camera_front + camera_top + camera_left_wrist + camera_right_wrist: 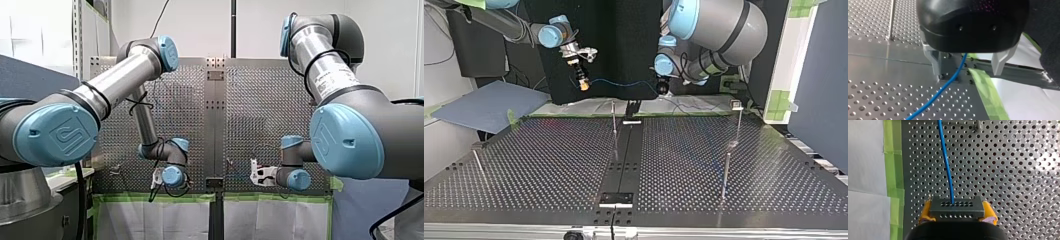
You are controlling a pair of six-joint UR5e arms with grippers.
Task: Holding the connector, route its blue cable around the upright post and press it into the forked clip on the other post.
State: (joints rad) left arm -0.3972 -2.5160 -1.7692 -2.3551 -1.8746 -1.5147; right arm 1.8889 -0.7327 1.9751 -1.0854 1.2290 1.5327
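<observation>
My right jaws pinch the connector between 2 yellow pads; its blue cable runs straight ahead over the table. My left jaws stand spread, the cable passing between them.

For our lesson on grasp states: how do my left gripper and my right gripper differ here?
My left gripper has bare metal fingers; my right gripper has yellow pads. The left's fingers stand apart, clamping nothing; the right's are shut on the connector. The blue cable passes loose between the left's fingers but ends in the right's connector. Both hang over the perforated table.
</observation>
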